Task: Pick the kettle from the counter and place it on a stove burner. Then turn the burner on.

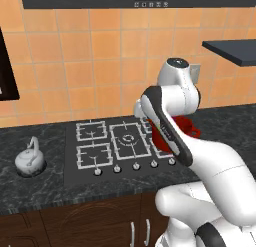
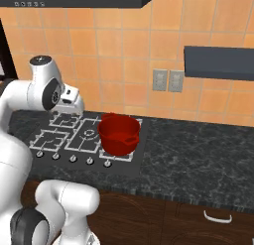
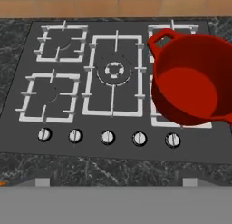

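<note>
Kettle (image 1: 30, 161) sits untouched on the counter (image 1: 45, 188), left of the stove (image 1: 72, 173), so pickup is still ahead. From the right base, the arm folds high to the left of the red pot (image 2: 119, 134). The hand looks down on the small burners (image 3: 50, 94); finger opening can't be told.

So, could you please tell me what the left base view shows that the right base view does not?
The left base view alone shows the kettle, sitting on the counter left of the stove. The right base view alone shows two wall outlets and a white drawer handle. Both share the red pot, the burner grates and the knob row.
</note>
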